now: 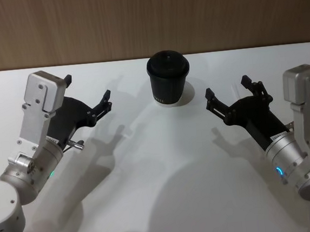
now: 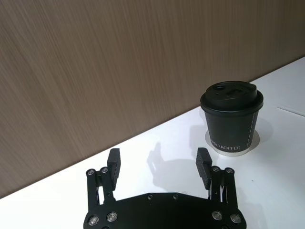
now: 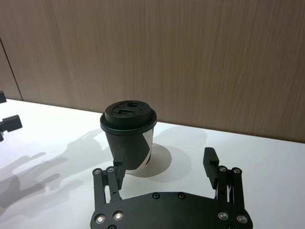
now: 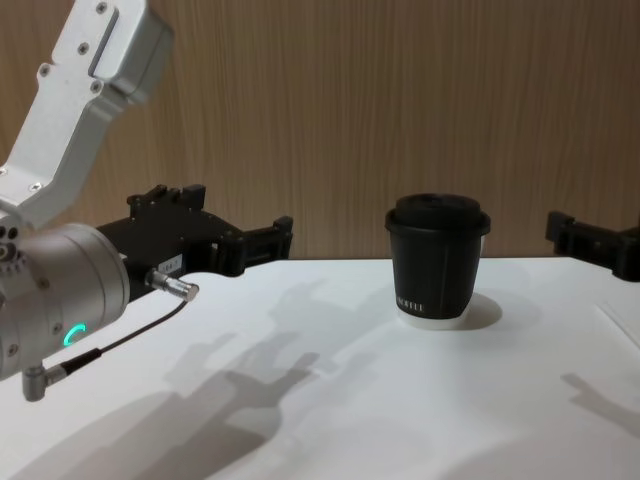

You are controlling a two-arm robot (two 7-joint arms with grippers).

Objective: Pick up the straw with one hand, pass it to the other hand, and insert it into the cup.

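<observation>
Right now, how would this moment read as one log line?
left hand: open, empty, left of cup | right hand: open, empty, right of cup | cup: upright, lidded, untouched

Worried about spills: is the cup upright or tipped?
Upright: the cup stands on its base on the table, lid on top.

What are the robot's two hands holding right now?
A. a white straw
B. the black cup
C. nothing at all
C: the left gripper and the right gripper both hang open and empty, one on each side of the cup.
</observation>
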